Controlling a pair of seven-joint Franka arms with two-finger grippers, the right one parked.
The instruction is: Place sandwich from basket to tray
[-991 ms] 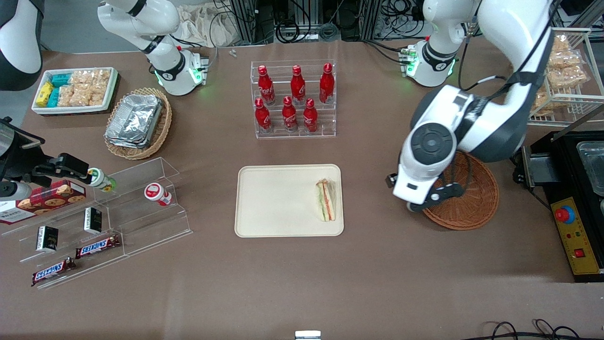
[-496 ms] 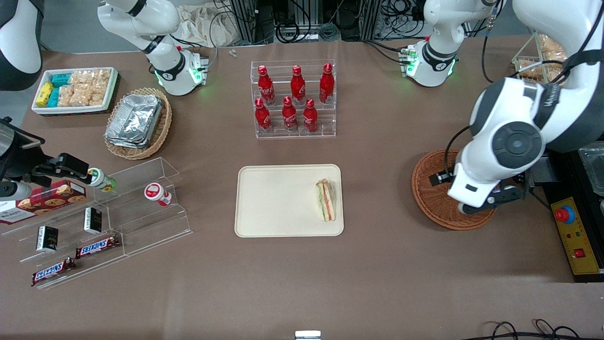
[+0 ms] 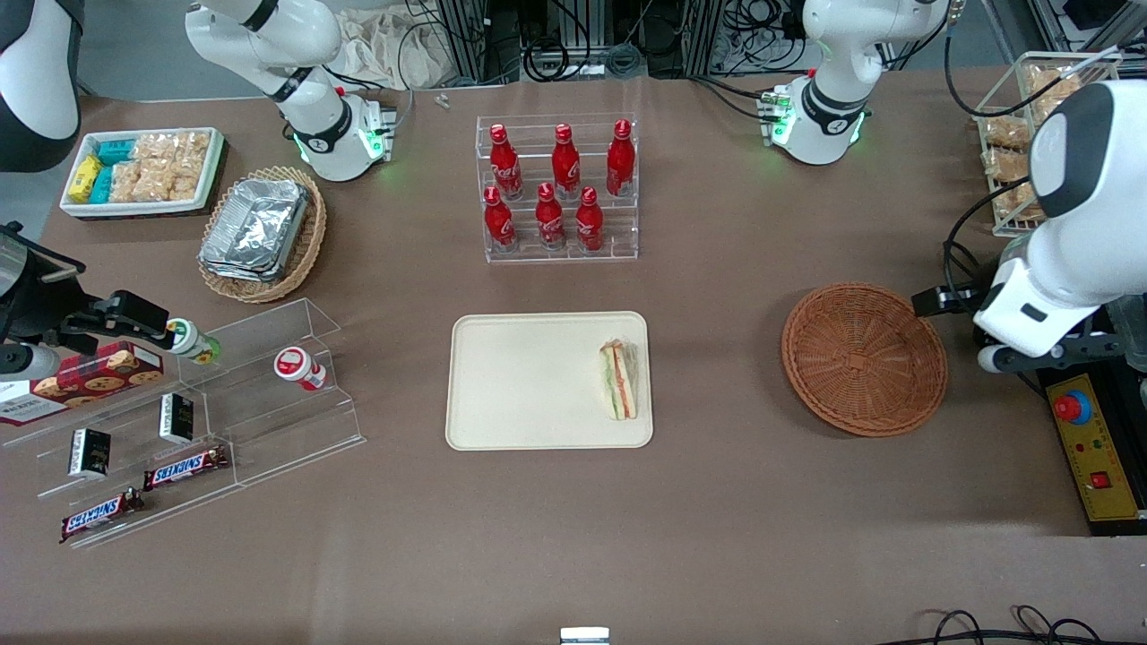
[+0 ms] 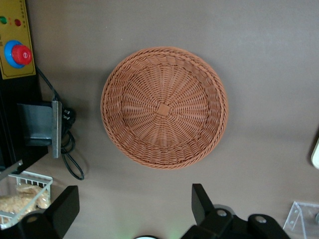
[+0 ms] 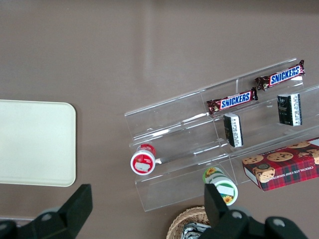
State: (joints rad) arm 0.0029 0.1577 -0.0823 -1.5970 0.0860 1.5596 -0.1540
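Observation:
The sandwich (image 3: pixel 619 381), a wrapped wedge with green, red and orange layers, lies on the cream tray (image 3: pixel 529 381), at the tray's end nearest the basket. The reddish-brown wicker basket (image 3: pixel 864 358) is empty; the left wrist view shows its bare woven bottom (image 4: pixel 164 107). My left gripper (image 3: pixel 1066 349) hangs above the table beside the basket, toward the working arm's end, by the black control box. In the left wrist view the gripper (image 4: pixel 132 211) is open and empty, with bare table between its fingers. The tray's corner shows in the right wrist view (image 5: pixel 35 142).
A black control box with a red button (image 3: pixel 1073 408) lies under my gripper. A wire rack of snack bags (image 3: pixel 1013 152) stands farther back. A clear rack of red bottles (image 3: pixel 557 188) stands farther from the camera than the tray. Clear shelves with snacks (image 3: pixel 224 412) lie toward the parked arm's end.
My left arm has swung from over the basket's tray-side rim, across the basket, to the working arm's end of the table. The basket is now fully uncovered. The sandwich has not moved.

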